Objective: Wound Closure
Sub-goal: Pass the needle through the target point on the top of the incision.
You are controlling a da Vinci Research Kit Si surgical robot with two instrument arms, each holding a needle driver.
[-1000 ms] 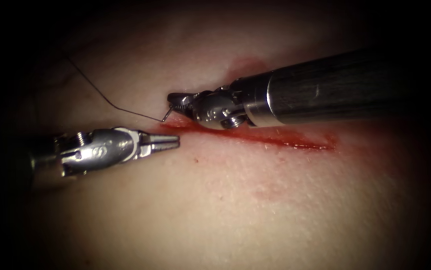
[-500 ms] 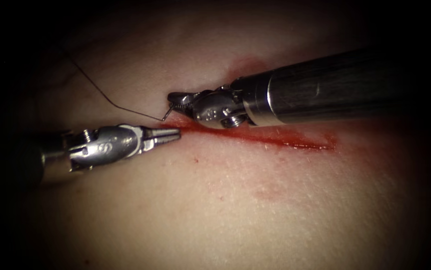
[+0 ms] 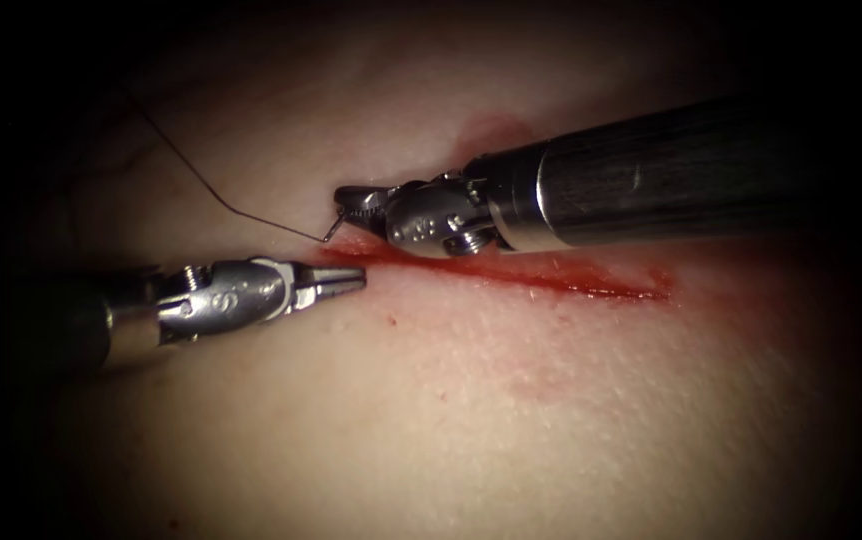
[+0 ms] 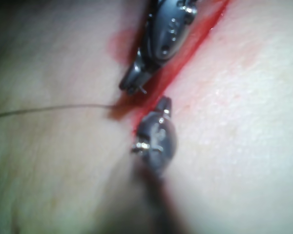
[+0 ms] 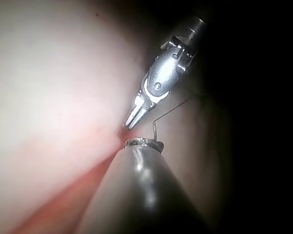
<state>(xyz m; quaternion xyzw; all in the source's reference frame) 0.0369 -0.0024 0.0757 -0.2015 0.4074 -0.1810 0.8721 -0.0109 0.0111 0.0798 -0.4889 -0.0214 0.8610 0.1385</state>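
The cut (image 3: 551, 278) runs across the tissue (image 3: 511, 420), lined with red fluid. My right tool (image 3: 351, 206) sits at the cut's left end, shut on the needle (image 3: 332, 232) close to its thread end. Only a short hooked piece of the needle pokes out; the rest is hidden under the jaws, so I cannot tell whether it is in the tissue. The thread (image 3: 201, 185) trails up and left from it. My left tool (image 3: 355, 279) lies just below, shut and holding nothing, tips at the cut's left end. The wrist views show the right tool (image 4: 134, 85), left tool (image 5: 136, 116) and thread (image 4: 49, 109).
The right tool's dark shaft (image 3: 651, 175) lies over the upper edge of the cut. A pink stain (image 3: 496, 132) marks the tissue above it, and a small red dot (image 3: 392, 320) lies below the cut's left end.
My left tool has slid rightward toward the cut's left end, its tips rising and then dipping a little. The right tool, needle and thread have stayed put.
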